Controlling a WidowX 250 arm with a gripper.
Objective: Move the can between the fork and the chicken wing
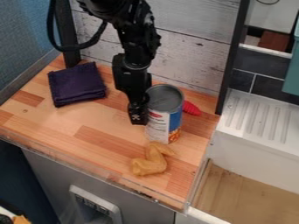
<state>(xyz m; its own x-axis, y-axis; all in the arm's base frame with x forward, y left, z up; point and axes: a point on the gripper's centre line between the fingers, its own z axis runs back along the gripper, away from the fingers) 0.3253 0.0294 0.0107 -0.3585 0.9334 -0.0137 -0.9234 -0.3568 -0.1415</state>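
Note:
Against the left side of the can (165, 114) is the black gripper (138, 114), pointing down over the wooden counter. The can stands upright, with a grey metal top and a white and blue label; whether its base touches the counter I cannot tell. The tan chicken wing (152, 161) lies just in front of the can, toward the counter's front edge. A red ribbed object (190, 108) pokes out behind the can's right side; most of it is hidden, and I cannot tell if it is the fork.
A folded dark purple cloth (76, 84) lies at the back left of the counter (70, 124). A white wooden wall and a black post bound the back. To the right are a white ridged drainboard (257, 118) and a sink basin (242, 192).

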